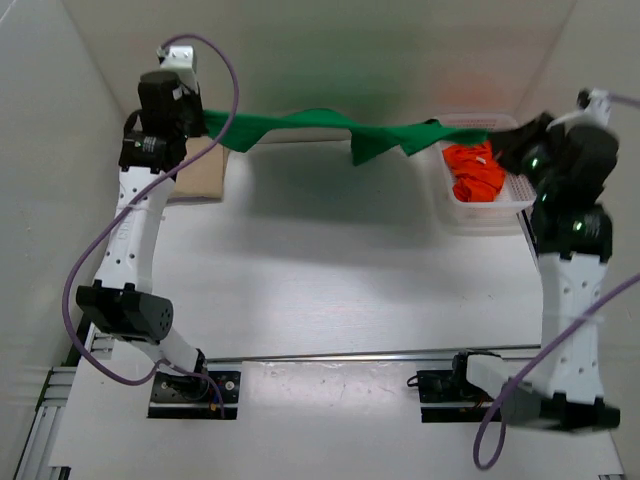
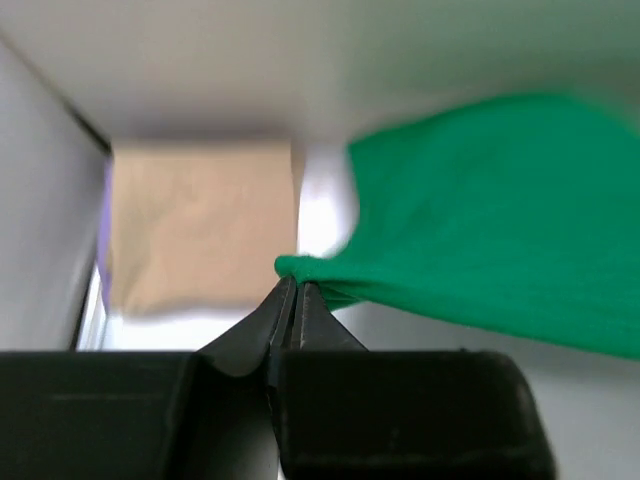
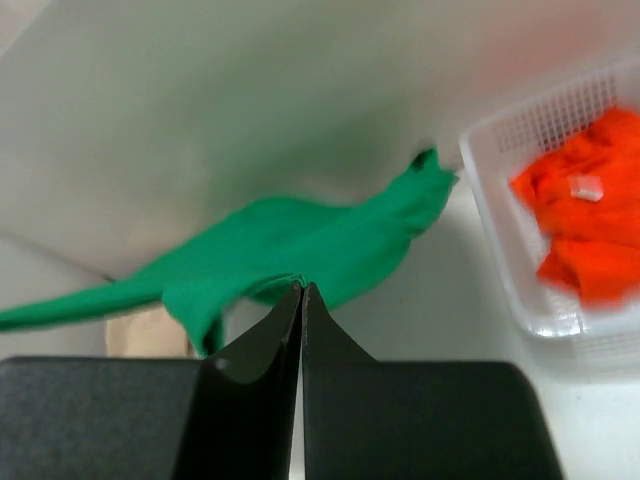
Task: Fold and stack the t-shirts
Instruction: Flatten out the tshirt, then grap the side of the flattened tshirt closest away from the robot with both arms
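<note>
top view, with both wrist views. the green t-shirt [image 1: 320,125] is shown held in the air across the upper part of the frame, its long axis running from left to right, above the desk [image 1: 330,280]. its left end is pinched by the left fingers [image 2: 250,345] at upper left, and its right end by the right fingers [image 3: 262,345] at upper right. each pair is seen pressed together at the tips, with only a thin bunch of cloth caught between them. from either pair the cloth leads away toward the opposite arm, so neither arm can be called nearer; the garment is shared at its two ends.

the cloth is plain and soft. it is drawn into a narrow, twisted band, with a loose flap hanging right of centre, and the body of the shirt is not spread open. the next step is judged to be a lowering onto the bare desk at mid frame, so that the shirt can be laid flat for folding.

a folded tan t-shirt [image 1: 200,178] is seen on the desk below the left end. the orange-red t-shirt [image 1: 475,172] lies crumpled in the white basket [image 1: 487,212] below the right end. a purple edge beside the tan cloth is glimpsed in the left wrist view, too blurred to be identified.
</note>
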